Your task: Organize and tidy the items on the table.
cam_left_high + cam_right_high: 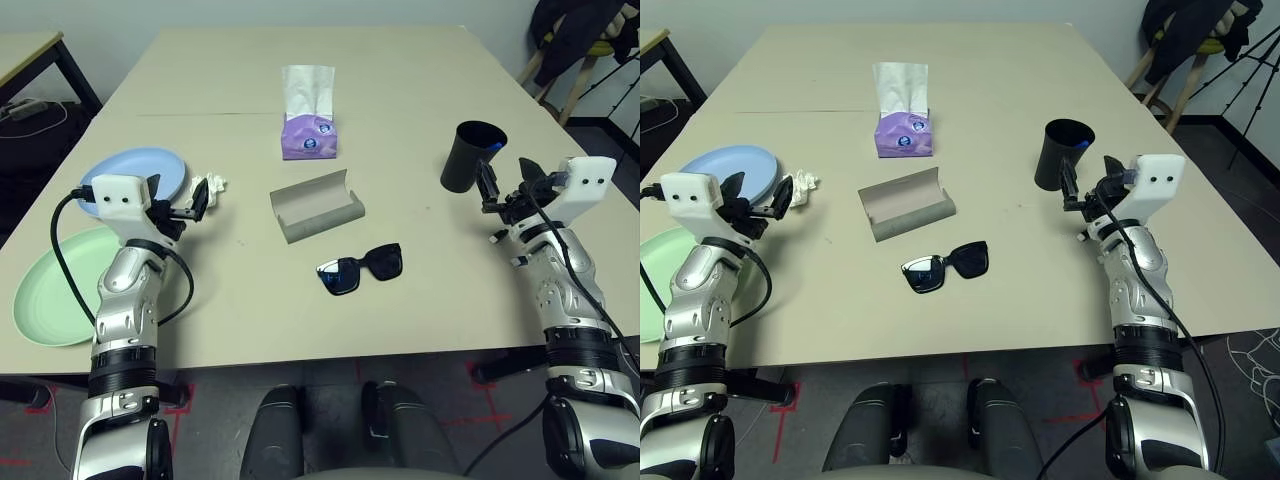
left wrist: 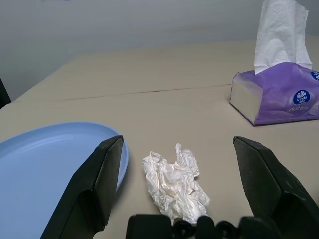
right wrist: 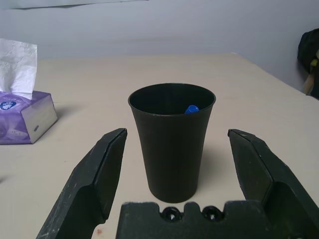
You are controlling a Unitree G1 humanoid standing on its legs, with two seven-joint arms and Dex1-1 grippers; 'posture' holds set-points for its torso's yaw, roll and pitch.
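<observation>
The left gripper (image 2: 172,191) stands spread wide and holds nothing; the crumpled white tissue wad (image 2: 174,181) lies on the table beyond and below its fingers, at the pale-blue plate's (image 1: 135,172) three o'clock. The pale-green plate (image 1: 50,290) sits at the table's (image 1: 400,90) left edge. The grey glasses case (image 1: 316,205) lies mid-table, the black sunglasses (image 1: 360,268) at its five o'clock. The purple tissue box (image 2: 279,94) carries a blue round logo I cannot read. The right gripper (image 3: 174,164) gapes empty short of the black cup (image 3: 172,139).
</observation>
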